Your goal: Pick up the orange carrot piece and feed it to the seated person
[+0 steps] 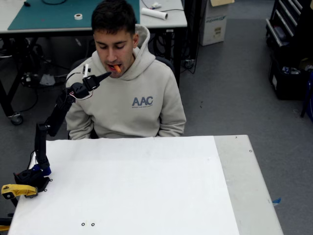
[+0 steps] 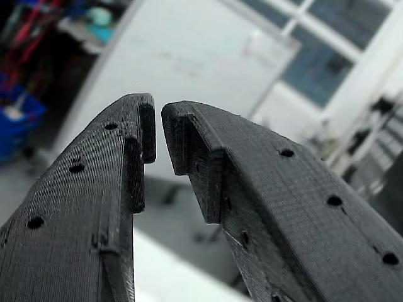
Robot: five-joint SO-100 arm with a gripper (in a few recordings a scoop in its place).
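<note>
We locate the orange carrot piece (image 1: 117, 68) in the fixed view at the mouth of the seated person (image 1: 128, 93). One end sits between the lips; the other end projects outward. Its long axis slants in the picture, with the free end lower and to the right, the held end higher and to the left. The piece is a short, bright-orange stick, small against the face and much smaller than the gripper; finer surface detail is too small for us to resolve.

The gripper (image 1: 106, 75) hangs just left of and slightly below the carrot piece, its black tip aimed up and to the right toward the mouth. We see a small gap between the tip and the carrot; the two do not touch. In the wrist view, the two black printed fingers (image 2: 208, 163) stand nearly together at the tips, with a narrow slit between them, and we see nothing gripped there (image 2: 158, 129).

The person sits behind the white table (image 1: 146, 196), head bowed forward toward the arm, wearing a beige hoodie with blue "AAC" lettering (image 1: 142, 101). The arm's base (image 1: 32, 177) stands at the table's left edge in the fixed view, with a yellow tool handle (image 1: 17, 190) just beside it.
</note>
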